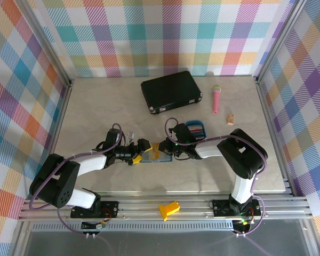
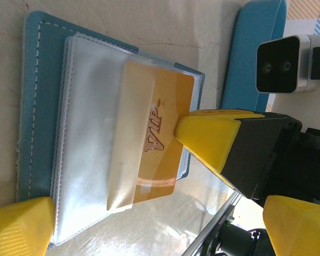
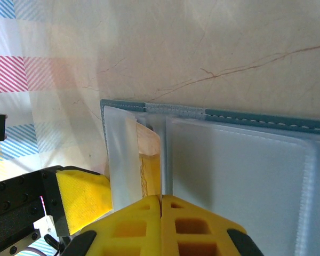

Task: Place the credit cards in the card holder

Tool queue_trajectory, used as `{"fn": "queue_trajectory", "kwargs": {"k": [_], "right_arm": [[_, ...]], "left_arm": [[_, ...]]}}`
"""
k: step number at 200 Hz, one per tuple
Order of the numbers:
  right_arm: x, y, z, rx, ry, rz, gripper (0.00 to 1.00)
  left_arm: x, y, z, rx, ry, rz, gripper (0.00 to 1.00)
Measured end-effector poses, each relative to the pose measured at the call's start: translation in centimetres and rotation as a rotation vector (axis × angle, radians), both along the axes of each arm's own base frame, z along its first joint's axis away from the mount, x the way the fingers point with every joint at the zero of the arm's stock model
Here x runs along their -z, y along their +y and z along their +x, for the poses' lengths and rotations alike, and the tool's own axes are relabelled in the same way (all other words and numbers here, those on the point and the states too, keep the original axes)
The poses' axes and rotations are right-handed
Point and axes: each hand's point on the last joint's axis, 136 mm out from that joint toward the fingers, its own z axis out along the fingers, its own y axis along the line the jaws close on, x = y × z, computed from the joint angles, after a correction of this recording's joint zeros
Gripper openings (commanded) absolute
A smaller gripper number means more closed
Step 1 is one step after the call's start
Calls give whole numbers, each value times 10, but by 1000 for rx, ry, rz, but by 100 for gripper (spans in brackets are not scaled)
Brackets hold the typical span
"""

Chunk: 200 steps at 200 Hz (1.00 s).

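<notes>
The teal card holder (image 2: 40, 106) lies open on the table, pale clear pockets up, between the two grippers (image 1: 151, 159). An orange credit card (image 2: 160, 122) marked VIP sits partly inside a pocket, its outer edge sticking out. My right gripper (image 3: 161, 205) is shut on that outer edge of the card (image 3: 149, 160), and its yellow fingers (image 2: 208, 138) reach in from the right in the left wrist view. My left gripper (image 2: 157, 234) is open, its fingers wide on either side of the holder's near end. More cards lie in the blue oval tray (image 1: 195, 129).
A large black case (image 1: 170, 90) lies at the back centre. To its right are a pink stick-shaped item (image 1: 216, 99) and a small tan piece (image 1: 230, 118). A yellow part (image 1: 169, 209) rests on the front rail. The tray's blue wall (image 2: 256, 48) stands just behind the holder.
</notes>
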Motion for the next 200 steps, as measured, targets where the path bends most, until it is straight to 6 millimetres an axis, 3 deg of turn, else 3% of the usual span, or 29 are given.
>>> {"fn": "queue_trajectory", "kwargs": {"k": [200], "right_arm": [[-4,13,-2,0,-8,17,1]], "left_arm": [[0,0,0,0,3,2,100]]}}
